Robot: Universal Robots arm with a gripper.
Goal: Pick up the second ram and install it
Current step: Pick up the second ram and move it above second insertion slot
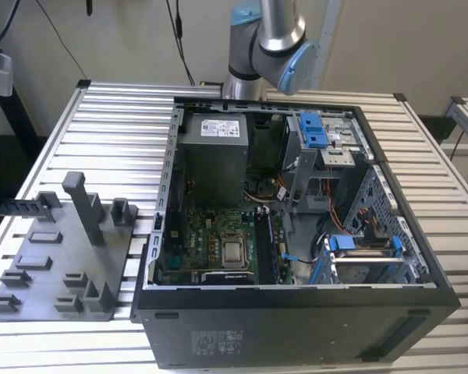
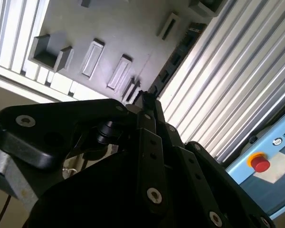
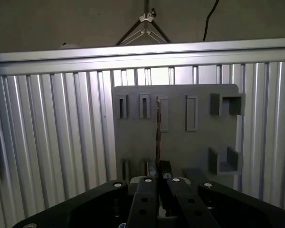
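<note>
In the first wrist view the second ram (image 3: 157, 128) shows edge-on as a thin vertical strip, with my gripper (image 3: 157, 176) shut on its near end. It is low at the grey holder plate (image 3: 180, 142), which lies on the slatted table with its slots showing. In the second wrist view my gripper (image 2: 143, 97) points down at the same plate (image 2: 109, 38). The exterior view has the plate (image 1: 54, 273) at its left, beside the open computer case (image 1: 296, 327). The motherboard (image 1: 218, 234) and its memory slots (image 1: 269, 241) lie inside the case.
Upright holder blocks (image 1: 86, 206) stand on the plate. The case holds a power supply (image 1: 212, 152) and blue drive clips (image 1: 313, 128). My arm (image 1: 265, 39) rises behind the case. A blue-and-white box with a red button (image 2: 261, 164) lies beyond the table's edge.
</note>
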